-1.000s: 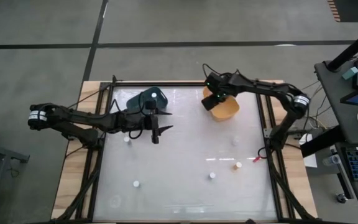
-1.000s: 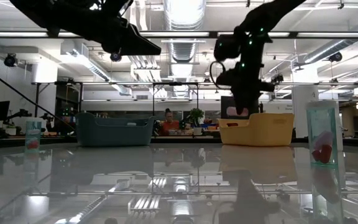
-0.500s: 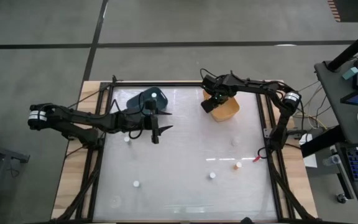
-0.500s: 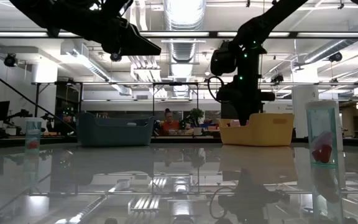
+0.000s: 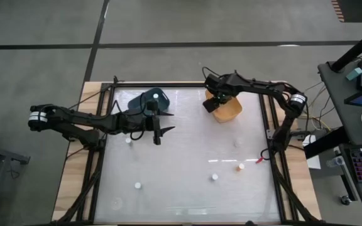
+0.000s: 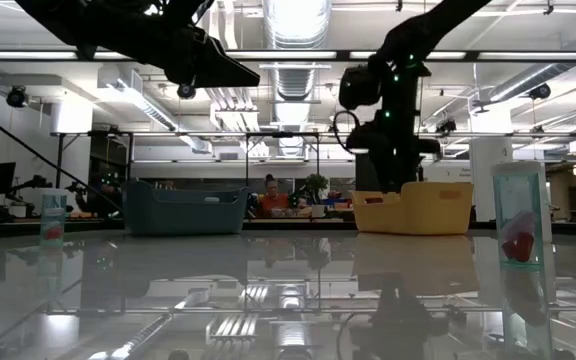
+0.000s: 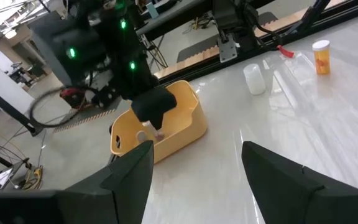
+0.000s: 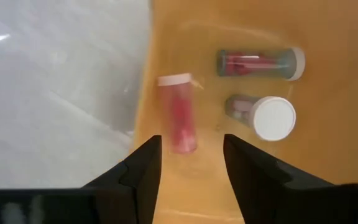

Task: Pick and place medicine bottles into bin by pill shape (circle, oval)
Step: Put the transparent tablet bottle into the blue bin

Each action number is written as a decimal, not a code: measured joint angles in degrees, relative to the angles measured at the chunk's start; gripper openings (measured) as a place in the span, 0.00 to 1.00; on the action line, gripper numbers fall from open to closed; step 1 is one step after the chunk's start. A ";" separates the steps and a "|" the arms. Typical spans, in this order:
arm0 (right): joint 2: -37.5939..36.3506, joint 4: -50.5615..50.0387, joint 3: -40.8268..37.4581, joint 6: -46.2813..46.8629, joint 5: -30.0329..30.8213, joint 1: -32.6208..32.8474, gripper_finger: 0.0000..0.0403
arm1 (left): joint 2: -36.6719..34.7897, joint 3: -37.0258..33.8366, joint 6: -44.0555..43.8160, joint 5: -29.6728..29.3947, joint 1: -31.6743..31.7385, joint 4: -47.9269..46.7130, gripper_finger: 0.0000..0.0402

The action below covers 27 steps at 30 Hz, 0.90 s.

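Released bottle (image 8: 178,115) beyond parted right jaws

Looking straight down, I have the table (image 5: 187,188) filling the middle of the frame. Two bins sit along its upper edge: one bin (image 5: 144,99) at upper left, the other bin (image 5: 230,112) at upper centre-right. My left gripper (image 5: 157,135) hangs just below the upper-left bin, with one bottle (image 5: 129,140) close to its left. My right gripper (image 5: 214,103) sits over the left rim of the other bin, inside which three bottles (image 8: 179,118) lie. Lower down, a bottle (image 5: 137,186) stands at lower left, another (image 5: 214,177) at lower centre, a third (image 5: 241,167) just right of it, and a fourth (image 5: 238,142) above that one.
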 joint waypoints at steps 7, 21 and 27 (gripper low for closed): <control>-6.73 0.62 -0.63 0.00 0.09 4.97 0.41 | 0.00 0.00 -0.10 0.00 0.00 -0.02 0.57; -18.73 11.50 -9.13 -0.04 6.05 21.23 0.41 | 0.02 0.00 -0.62 0.00 -0.02 -0.02 0.57; -23.80 19.41 -16.71 0.98 6.05 25.50 0.41 | 0.02 0.01 -2.25 0.00 -0.02 -0.04 0.57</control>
